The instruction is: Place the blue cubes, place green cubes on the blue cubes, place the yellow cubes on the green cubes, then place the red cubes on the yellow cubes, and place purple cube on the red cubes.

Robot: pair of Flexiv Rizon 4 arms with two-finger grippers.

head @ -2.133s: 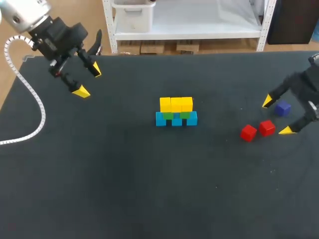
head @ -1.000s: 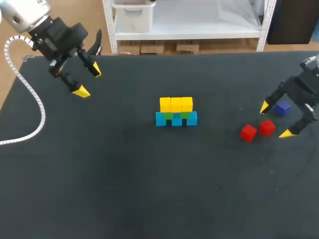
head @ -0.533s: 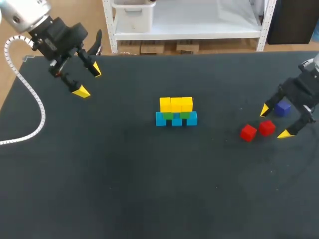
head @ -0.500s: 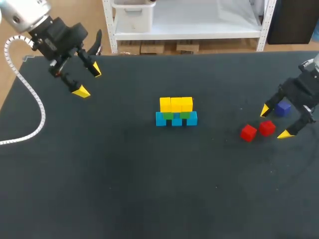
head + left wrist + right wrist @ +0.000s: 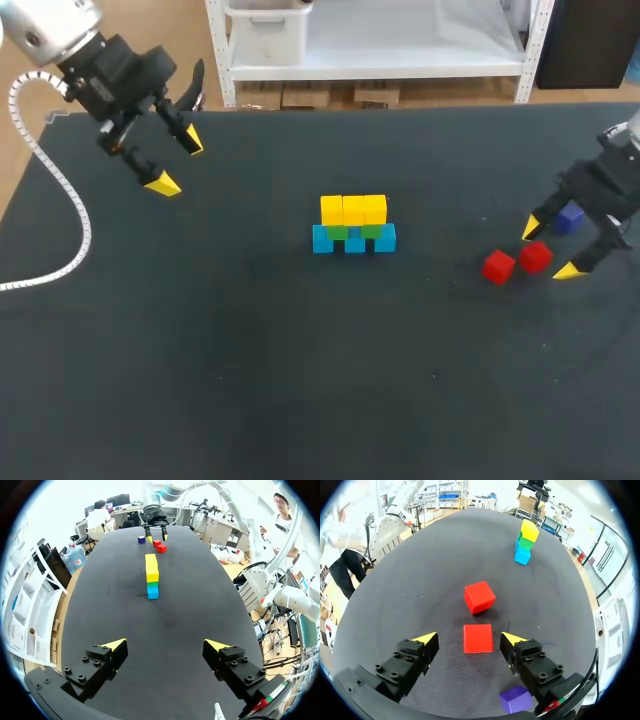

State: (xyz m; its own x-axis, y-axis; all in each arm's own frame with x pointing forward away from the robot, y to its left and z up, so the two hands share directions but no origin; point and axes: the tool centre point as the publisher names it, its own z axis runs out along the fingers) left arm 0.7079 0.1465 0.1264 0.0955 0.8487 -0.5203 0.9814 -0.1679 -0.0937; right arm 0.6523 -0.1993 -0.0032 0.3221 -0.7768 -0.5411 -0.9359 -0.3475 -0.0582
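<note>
We are at the red layer. Near the middle of the black desk (image 5: 300, 380), a row of small blue cubes (image 5: 354, 241) carries green cubes (image 5: 337, 232). A row of three bright yellow cubes (image 5: 353, 210) lies on those, and nothing red sits on them yet.

Our right gripper (image 5: 550, 249) stands over the desk's right side with its fingers apart. The nearer small red cube (image 5: 478, 638) lies between them, with a gap on each side in the right wrist view. A second red cube (image 5: 498, 266) lies just beyond it toward the stack. The small purple cube (image 5: 569, 217) lies beside the gripper, apart from both.

We judge the next move to be closing squarely on the red cube's flat faces without nudging its neighbour, then carrying it to the yellow row. Our left gripper (image 5: 178, 162) hangs spread and empty over the far left corner. The cubes lie straight on the desk, in no tray or box.
</note>
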